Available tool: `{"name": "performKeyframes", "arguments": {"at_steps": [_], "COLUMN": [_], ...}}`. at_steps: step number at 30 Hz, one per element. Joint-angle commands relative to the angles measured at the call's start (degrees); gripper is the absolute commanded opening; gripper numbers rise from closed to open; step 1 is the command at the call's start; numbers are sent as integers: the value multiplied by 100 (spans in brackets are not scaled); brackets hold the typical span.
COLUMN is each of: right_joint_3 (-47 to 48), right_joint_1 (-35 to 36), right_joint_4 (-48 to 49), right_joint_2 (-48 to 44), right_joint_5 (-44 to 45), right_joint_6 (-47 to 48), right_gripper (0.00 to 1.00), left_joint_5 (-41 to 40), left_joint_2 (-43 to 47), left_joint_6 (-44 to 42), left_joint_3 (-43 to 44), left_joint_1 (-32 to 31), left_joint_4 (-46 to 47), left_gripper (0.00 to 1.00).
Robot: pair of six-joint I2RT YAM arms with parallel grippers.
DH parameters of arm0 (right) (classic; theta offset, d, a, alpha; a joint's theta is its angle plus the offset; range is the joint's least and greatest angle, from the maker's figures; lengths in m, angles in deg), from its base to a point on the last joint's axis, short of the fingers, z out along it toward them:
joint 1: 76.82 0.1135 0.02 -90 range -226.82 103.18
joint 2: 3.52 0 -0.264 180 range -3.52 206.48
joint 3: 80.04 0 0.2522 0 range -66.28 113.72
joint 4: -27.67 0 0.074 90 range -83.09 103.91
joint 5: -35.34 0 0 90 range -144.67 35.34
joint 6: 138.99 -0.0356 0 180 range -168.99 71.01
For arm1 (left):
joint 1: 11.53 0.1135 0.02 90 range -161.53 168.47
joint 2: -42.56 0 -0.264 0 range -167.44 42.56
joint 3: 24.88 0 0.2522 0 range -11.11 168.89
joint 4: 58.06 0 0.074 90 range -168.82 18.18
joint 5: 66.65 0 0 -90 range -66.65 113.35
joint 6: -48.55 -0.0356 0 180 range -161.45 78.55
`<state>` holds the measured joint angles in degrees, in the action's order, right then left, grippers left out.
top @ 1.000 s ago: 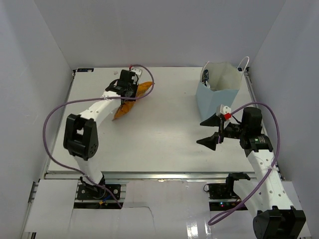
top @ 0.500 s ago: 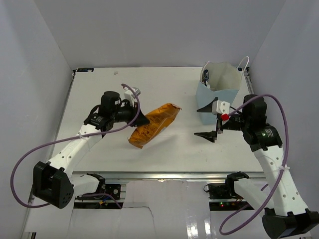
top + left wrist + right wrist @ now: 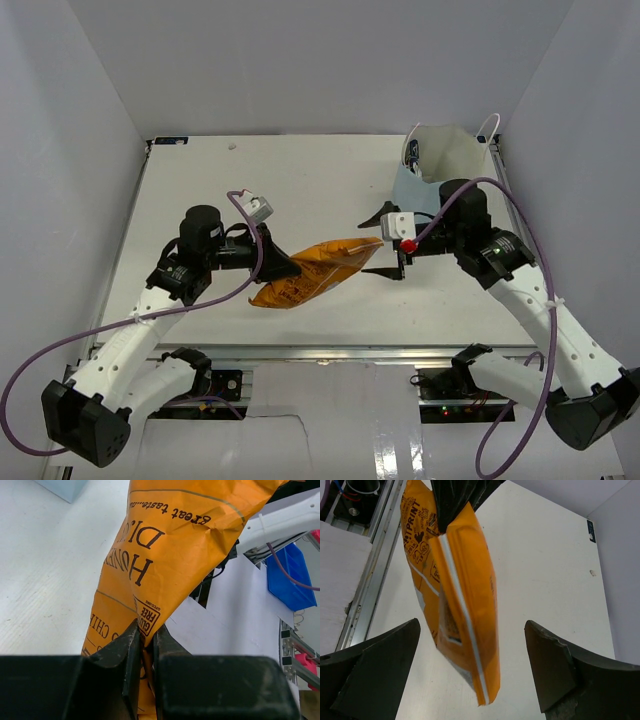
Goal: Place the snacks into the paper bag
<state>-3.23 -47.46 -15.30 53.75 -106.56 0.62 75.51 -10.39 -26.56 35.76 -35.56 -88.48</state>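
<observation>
Chip bag (image 3: 318,270), long and orange, is pinched near its middle by the left gripper (image 3: 287,268), whose jaws are pressed together on a crease of the foil, as is plainly seen in the left wrist view (image 3: 142,652). From that grip the packet (image 3: 165,555) is held out in the air above the table (image 3: 200,180), near its front edge and between the two arms. One end is pointed toward the right gripper (image 3: 380,243), whose jaws are spread wide on either side of the packet's tip; in the right wrist view (image 3: 470,630) a gap is seen on both sides of the packet (image 3: 455,595), so no contact is made there. Behind the right arm, at the far right corner, the light-blue paper bag (image 3: 445,155) is stood upright with its mouth open. The packet is judged to be light, puffed with air, crinkly and rather slippery, with brittle contents that would be crushed by a hard squeeze across the middle. A hold on the flat sealed seam at the end toward the right gripper is therefore judged safest.
</observation>
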Motion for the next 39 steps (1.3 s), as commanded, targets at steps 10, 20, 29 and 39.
{"name": "performKeyframes", "arguments": {"at_steps": [10,20,29,39], "right_joint_3": [323,779,1043,2964], "right_joint_1": [825,904,563,-807], "right_joint_4": [-102,-568,-709,-419], "right_joint_2": [820,1120,365,161], "right_joint_5": [373,382,514,1550], "right_joint_6": [5,111,-73,-1487], "right_gripper": [86,15,8,8], "left_joint_5": [558,585,-688,-2640], "left_joint_2": [250,188,758,2315], "left_joint_6": [153,180,-443,-883], "left_joint_3": [-222,-336,-117,-873], "left_joint_1": [-119,-119,-119,-119], "left_joint_4": [707,1025,664,691], "left_gripper": [0,3,68,98]}}
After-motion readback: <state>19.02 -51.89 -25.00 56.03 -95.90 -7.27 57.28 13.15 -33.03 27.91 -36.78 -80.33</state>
